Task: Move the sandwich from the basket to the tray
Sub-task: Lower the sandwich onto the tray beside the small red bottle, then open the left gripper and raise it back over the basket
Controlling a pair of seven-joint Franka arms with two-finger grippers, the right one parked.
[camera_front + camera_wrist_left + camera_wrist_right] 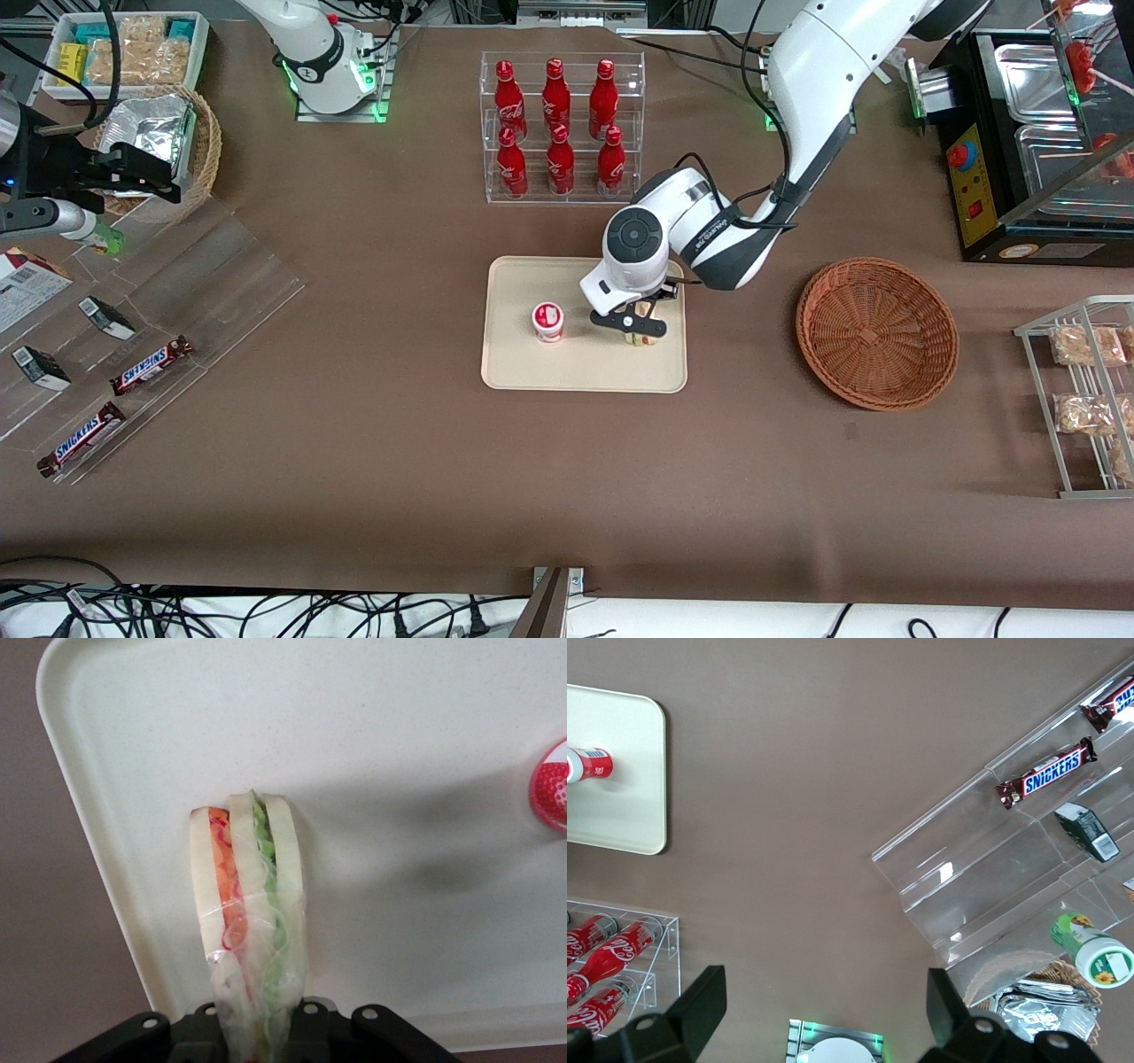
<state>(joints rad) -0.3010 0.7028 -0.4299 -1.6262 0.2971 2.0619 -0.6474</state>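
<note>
Cream tray (523,368) carries the sandwich (250,904), my jaws clamped on its wrap. Gripper (640,331) sits just over the tray, near a red-lidded cup (548,321).

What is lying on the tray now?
On the tray stand a small red-lidded cup and the sandwich, held by the gripper. The gripper covers the sandwich's narrow end.

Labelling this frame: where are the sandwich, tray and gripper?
sandwich (252,895): left wrist view, wrapped filling edge.
tray (567,372): front view, bare surface near rim.
gripper (640,330): front view, between the fingers, over the tray.
</note>
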